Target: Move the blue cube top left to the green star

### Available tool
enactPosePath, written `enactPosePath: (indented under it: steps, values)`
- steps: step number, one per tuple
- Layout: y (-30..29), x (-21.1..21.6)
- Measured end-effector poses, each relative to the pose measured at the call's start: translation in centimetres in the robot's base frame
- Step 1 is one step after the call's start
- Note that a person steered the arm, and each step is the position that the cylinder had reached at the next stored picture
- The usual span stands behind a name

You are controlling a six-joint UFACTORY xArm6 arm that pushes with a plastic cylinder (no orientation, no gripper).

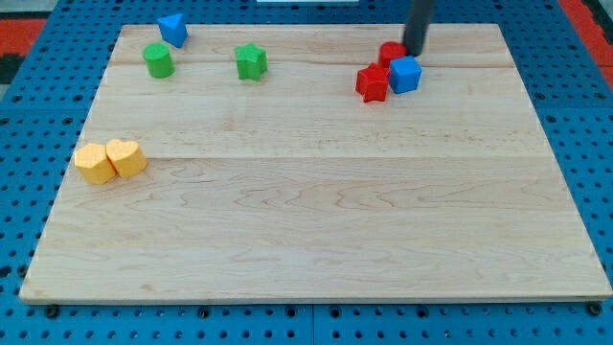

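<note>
Wooden board [316,220] carries blue, green, red, yellow blocks.

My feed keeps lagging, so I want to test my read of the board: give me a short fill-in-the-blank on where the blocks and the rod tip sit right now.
1. My tip sits just above the ____ cube, toward the view's top.
2. The red star-shaped block touches that cube on the view's ____ side.
3. The green star lies to the view's right of the green ____.
4. Two ____ blocks touch near the wooden board's left edge.

Missing words: blue; left; cylinder; yellow
</note>
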State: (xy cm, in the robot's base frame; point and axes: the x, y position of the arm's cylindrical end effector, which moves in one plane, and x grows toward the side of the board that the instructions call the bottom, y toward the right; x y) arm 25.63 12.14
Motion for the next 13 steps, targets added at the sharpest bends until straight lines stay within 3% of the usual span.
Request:
enactPosePath:
  steps: [1,3,5,6,7,8,9,10,12,13]
  values:
    - [-2.1,1.7]
    - [0.9,8.4]
    - [4.9,11.5]
    - [10.3,8.9]
    - [8.1,5.3]
    - [1.6,2.6]
    - [3.4,0.9]
    - [9.0,0.7]
    - [-6.2,-2.1]
    - [-2.7,-1.9]
